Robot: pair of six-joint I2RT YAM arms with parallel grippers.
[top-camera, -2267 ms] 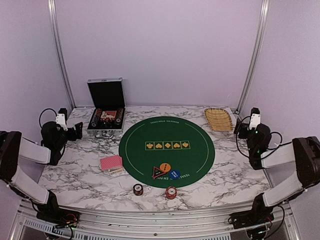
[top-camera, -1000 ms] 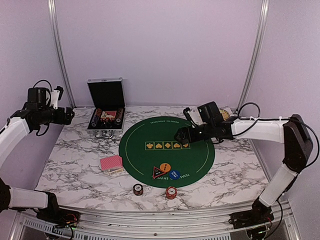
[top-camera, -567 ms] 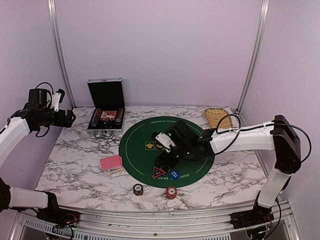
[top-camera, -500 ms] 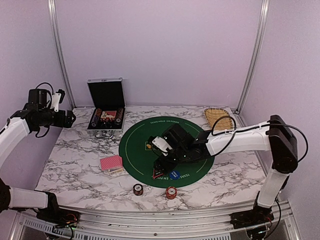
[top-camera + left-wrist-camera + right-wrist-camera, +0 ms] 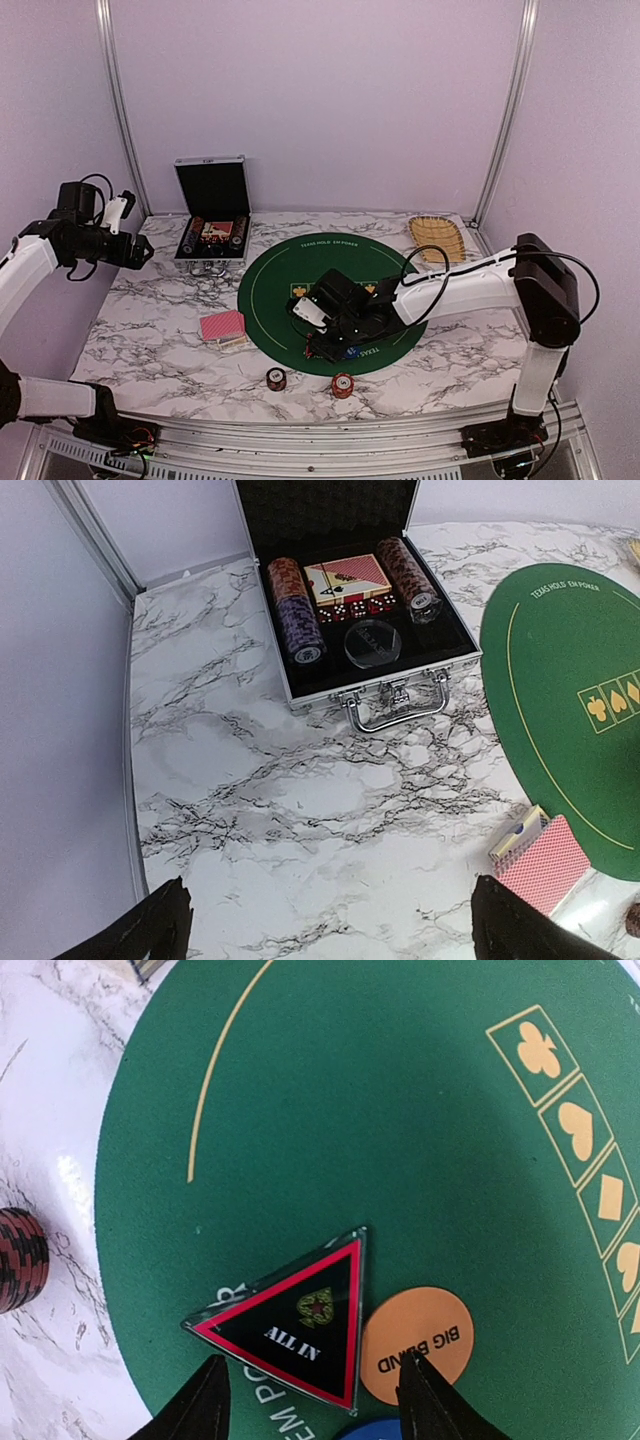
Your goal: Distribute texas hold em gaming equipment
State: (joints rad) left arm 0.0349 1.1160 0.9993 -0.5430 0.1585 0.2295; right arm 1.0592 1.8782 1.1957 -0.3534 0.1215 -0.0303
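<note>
A dark triangular "ALL IN" marker (image 5: 290, 1325) lies on the green felt mat (image 5: 380, 1110), touching an orange "BIG BLIND" button (image 5: 415, 1345); the rim of a blue button (image 5: 390, 1432) shows below them. My right gripper (image 5: 315, 1390) hovers low over the marker, open, jaws part-way in. One fingertip is left of the marker and the other is over the orange button. A pink-backed card deck (image 5: 222, 326) lies left of the mat. Two chip stacks (image 5: 276, 378) (image 5: 342, 384) stand near the front edge. My left gripper (image 5: 340, 930) is open, high over bare marble.
The open black case (image 5: 350, 590) at the back left holds rolls of chips (image 5: 295, 615) and another deck. A wicker basket (image 5: 437, 237) sits at the back right. One dark-red chip stack (image 5: 18, 1260) stands just off the mat's edge.
My right arm swung from the right side across the mat down onto the triangular marker, and its jaws narrowed. The left arm rose earlier and now barely shifts.
</note>
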